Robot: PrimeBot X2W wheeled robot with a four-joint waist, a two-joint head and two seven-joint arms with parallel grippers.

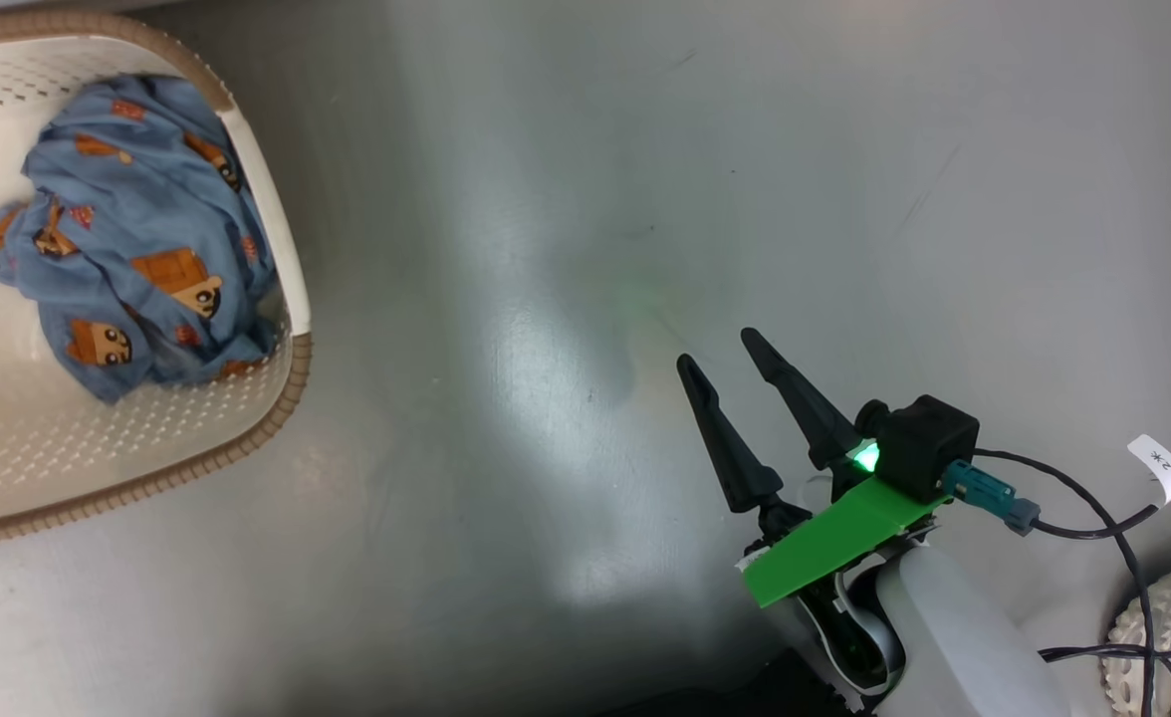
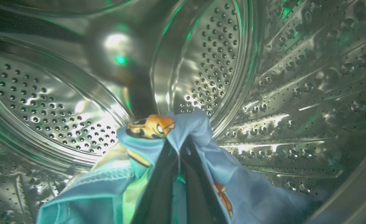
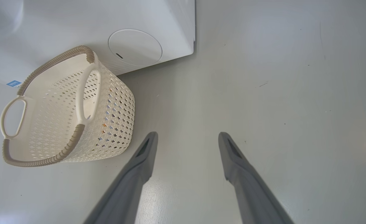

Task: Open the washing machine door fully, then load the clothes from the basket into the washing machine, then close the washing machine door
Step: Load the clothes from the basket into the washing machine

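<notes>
My left gripper (image 2: pixel 183 146) is inside the washing machine's perforated steel drum (image 2: pixel 61 109). It is shut on a light-blue piece of the clothes (image 2: pixel 248 193) with orange figures, which drapes over both fingers. Another blue printed piece of clothes (image 1: pixel 137 239) lies bunched in the cream basket (image 1: pixel 292 299) at the head view's left. My right gripper (image 1: pixel 717 349) hangs open over bare floor, well to the right of the basket. In the right wrist view the basket (image 3: pixel 114 124) stands left of the open right gripper (image 3: pixel 187 134), against the white washing machine (image 3: pixel 77 25). The door is out of view.
Glossy grey floor (image 1: pixel 566 199) spreads between the basket and my right arm. Black cables and a white ribbed object (image 1: pixel 1163 637) sit at the head view's lower right. A round cap (image 3: pixel 135 47) is set low in the machine's white front.
</notes>
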